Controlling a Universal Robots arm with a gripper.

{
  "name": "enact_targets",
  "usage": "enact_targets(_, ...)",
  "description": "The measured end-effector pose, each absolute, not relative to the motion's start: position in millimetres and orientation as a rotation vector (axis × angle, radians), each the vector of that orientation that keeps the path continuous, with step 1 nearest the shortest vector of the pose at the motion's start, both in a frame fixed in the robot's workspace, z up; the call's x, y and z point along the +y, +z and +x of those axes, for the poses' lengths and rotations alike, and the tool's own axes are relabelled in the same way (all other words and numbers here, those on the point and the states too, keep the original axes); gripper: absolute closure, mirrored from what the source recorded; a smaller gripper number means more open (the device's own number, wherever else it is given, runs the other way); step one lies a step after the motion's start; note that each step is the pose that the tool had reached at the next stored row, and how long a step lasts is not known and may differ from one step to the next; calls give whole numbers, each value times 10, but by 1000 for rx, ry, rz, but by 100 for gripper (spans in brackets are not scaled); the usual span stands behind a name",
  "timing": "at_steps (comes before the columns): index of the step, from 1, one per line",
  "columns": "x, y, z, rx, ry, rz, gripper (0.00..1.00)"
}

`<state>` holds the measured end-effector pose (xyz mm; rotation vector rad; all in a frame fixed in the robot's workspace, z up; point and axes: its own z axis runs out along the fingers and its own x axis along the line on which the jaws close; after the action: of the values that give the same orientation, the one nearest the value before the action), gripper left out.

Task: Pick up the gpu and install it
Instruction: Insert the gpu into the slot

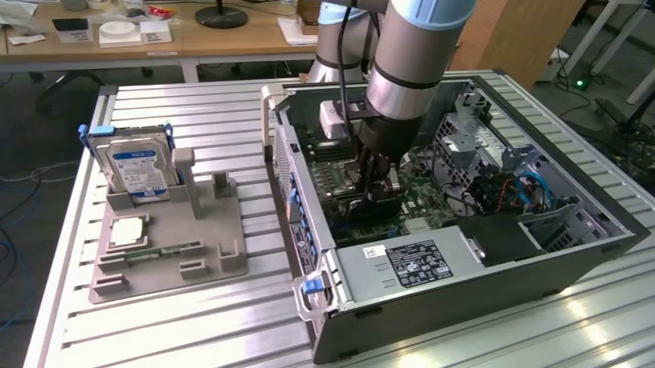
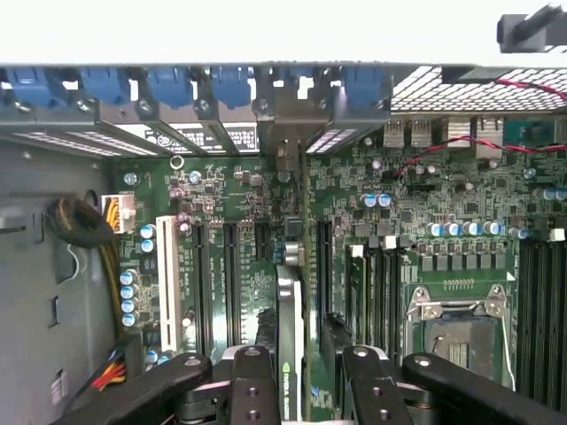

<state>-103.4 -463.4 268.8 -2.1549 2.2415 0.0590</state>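
Looks like mid-install: gpu [image 2: 289, 336] standing on edge over a motherboard [image 2: 443, 239] slot, gripper [image 2: 301, 390] fingers [image 2: 251, 385] flanking it, can't tell if clamped or let go, probably needs pressing straight down.

Wooden desks [image 1: 153, 42] behind slatted table [image 1: 184, 314]
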Motion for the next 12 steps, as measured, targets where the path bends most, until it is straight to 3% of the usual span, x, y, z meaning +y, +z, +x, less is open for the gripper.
enact_targets(6,-4634,2749,-1034,2241,57,-2154,67)
enact_targets(12,-4634,2750,-1034,2241,57,-2154,90)
